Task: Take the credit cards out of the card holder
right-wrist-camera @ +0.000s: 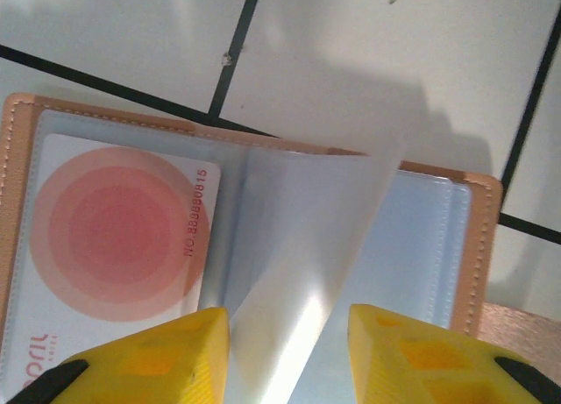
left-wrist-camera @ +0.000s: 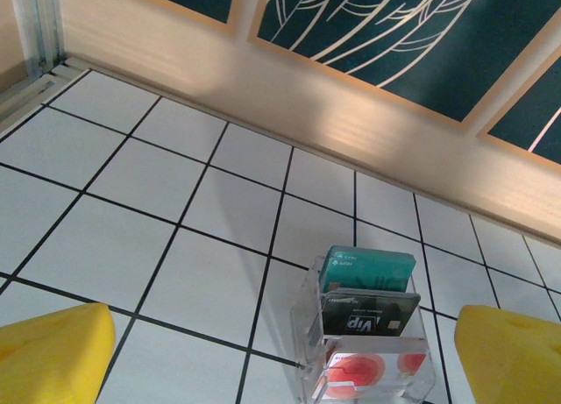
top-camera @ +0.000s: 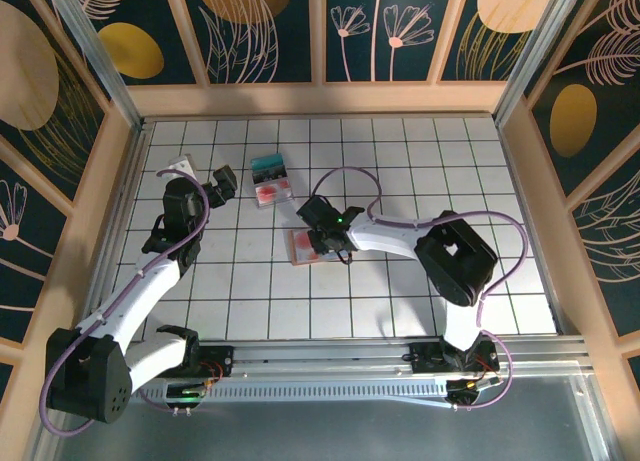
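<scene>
Right wrist: stitched tan card holder (right-wrist-camera: 480, 246), clear sleeves (right-wrist-camera: 298, 246), 1 red-circled card (right-wrist-camera: 123, 233).

Finding one: the card holder (top-camera: 303, 247) lies open flat on the surface (top-camera: 420, 161), near its centre, directly under my right hand (top-camera: 325, 233). In the right wrist view, one card (right-wrist-camera: 123, 246) sits in the holder's left pocket. A sleeve (right-wrist-camera: 307, 246) rises from the spine between my right fingers (right-wrist-camera: 175, 351).

Finding two: a stand (top-camera: 271, 181) sits behind and left of the holder, just right of my left hand (top-camera: 222, 184). It carries three tiered cards: rear card (left-wrist-camera: 368, 268), middle card (left-wrist-camera: 369, 312) and front card (left-wrist-camera: 368, 373).
</scene>
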